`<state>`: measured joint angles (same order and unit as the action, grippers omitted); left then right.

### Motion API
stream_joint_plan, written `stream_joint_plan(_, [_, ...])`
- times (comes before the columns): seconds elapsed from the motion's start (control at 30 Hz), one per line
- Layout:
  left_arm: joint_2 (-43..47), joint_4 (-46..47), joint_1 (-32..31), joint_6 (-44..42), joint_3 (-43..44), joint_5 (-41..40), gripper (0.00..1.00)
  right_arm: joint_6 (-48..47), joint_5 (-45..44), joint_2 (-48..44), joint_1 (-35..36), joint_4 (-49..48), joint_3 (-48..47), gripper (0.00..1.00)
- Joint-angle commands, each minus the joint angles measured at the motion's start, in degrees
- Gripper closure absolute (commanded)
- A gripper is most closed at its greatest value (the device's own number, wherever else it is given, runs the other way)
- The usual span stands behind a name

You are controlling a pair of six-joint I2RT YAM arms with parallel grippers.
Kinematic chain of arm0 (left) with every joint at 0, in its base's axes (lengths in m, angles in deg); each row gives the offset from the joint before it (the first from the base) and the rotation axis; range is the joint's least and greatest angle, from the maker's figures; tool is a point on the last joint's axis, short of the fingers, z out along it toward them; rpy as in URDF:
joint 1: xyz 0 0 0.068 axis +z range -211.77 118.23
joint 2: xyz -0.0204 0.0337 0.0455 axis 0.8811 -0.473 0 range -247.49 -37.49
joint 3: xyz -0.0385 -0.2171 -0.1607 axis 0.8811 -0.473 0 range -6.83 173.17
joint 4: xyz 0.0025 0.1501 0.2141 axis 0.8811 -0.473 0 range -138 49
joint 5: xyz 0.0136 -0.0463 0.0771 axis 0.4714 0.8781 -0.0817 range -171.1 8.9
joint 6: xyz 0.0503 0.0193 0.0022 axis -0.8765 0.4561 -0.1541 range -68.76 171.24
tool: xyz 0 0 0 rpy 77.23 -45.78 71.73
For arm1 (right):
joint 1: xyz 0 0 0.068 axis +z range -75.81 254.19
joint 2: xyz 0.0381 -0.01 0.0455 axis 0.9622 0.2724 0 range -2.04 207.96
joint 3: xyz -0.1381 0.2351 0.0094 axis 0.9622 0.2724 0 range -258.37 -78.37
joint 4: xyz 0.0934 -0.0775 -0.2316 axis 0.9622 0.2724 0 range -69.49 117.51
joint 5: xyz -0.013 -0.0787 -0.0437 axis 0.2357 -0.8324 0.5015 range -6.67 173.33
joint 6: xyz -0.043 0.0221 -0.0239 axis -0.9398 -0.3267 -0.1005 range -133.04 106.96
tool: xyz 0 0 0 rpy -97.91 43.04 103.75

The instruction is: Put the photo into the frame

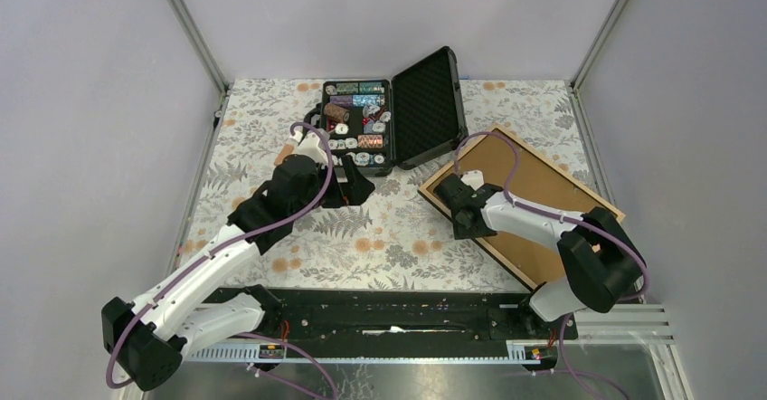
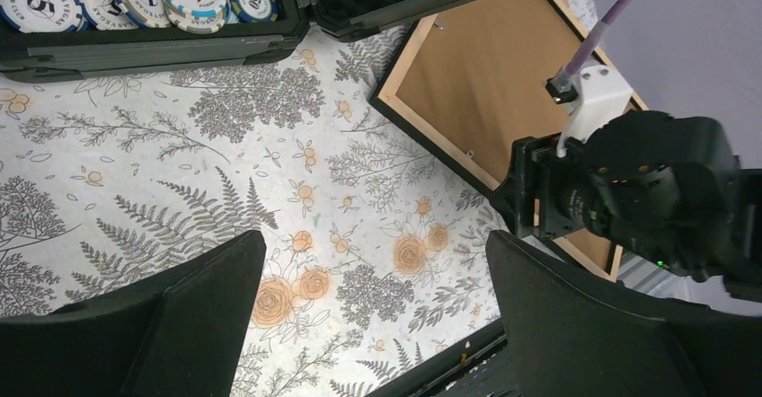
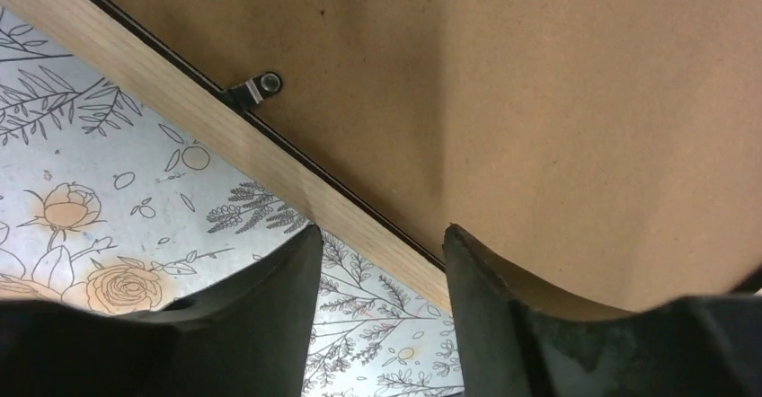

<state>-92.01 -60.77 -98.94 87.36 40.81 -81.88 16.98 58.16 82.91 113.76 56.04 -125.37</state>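
Top view: a floral-patterned tabletop inside pale walls. A black case lies open at the far centre, its tray filled with poker chips. The frame lies flat on the right half of the tabletop, back side up and turned at an angle, showing light wood rails around a brown backing board. One of its corners is near the case lid. The left tool hangs just in front of the case. The right tool sits over the frame's left rail, near the corner closest to the case.

Left wrist view: the left tool is spread wide, its two dark fingers far apart with only bare tabletop between them. The case and its chips run along the top edge. The frame is at upper right, with the right arm's wrist above its near rail.

Right wrist view: the right tool is partly spread. One finger is over the tabletop and the other over the backing board, with the wood rail running between them. Whether the fingers touch the rail cannot be told. A small metal clip sits on the rail's inner edge.
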Motion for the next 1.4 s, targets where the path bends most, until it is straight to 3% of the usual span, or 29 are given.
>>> stream_joint_plan(0.0, [-0.5, 1.0, 0.1, 2.5, 3.7, 0.5, 0.02, 4.8, -4.6, 0.5, -0.4, -5.2, 0.8, 0.47])
stream_joint_plan(0.1, [-1.4, -0.3, 0.0, 3.3, 4.9, 0.0, 0.03, 6.6, -5.1, 0.5, -0.4, -9.2, 2.0, 0.57])
stream_joint_plan(0.33, [-4.2, -2.5, -0.8, 4.4, 8.0, -2.7, 0.03, 10.9, -1.8, 2.0, -0.4, -21.1, 3.5, 0.89])
stream_joint_plan(0.5, [-6.9, -2.5, -1.2, 6.0, 9.2, -3.2, 0.04, 14.9, 8.9, 2.8, -0.4, -30.4, 2.2, 0.97])
stream_joint_plan(0.57, [-7.8, -2.5, -1.4, 6.7, 9.6, -3.3, 0.04, 13.8, 10.5, 2.9, -0.4, -31.2, 1.1, 0.64])
stream_joint_plan(0.63, [-8.6, -2.5, -1.6, 7.3, 10.0, -3.2, 0.04, 11.0, 9.0, 2.6, -0.4, -27.6, -0.5, 0.39])
stream_joint_plan(0.73, [-9.9, -2.4, -1.9, 7.9, 10.4, -3.6, 0.04, 7.7, 4.5, 0.1, -0.6, -21.4, -0.3, 0.15])
stream_joint_plan(0.8, [-11.1, -2.0, -2.1, 8.3, 10.2, -3.6, 0.04, 6.2, 2.1, -2.4, -1.1, -17.4, 0.8, 0.04])
stream_joint_plan(0.9, [-12.2, -1.0, -2.5, 8.8, 9.9, -3.3, 0.04, 6.7, -2.2, -5.8, -1.5, -10.9, 2.1, 0.00])
stream_joint_plan(1.13, [-13.4, -0.8, -2.9, 8.3, 10.5, -2.5, 0.04, 7.3, -6.5, -6.6, -4.4, -9.7, 6.8, 0.00])
stream_joint_plan(1.37, [-12.2, -1.1, -2.9, 7.8, 10.6, -2.8, 0.04, 3.1, -1.2, -1.3, -5.0, -13.6, 5.8, 0.07])
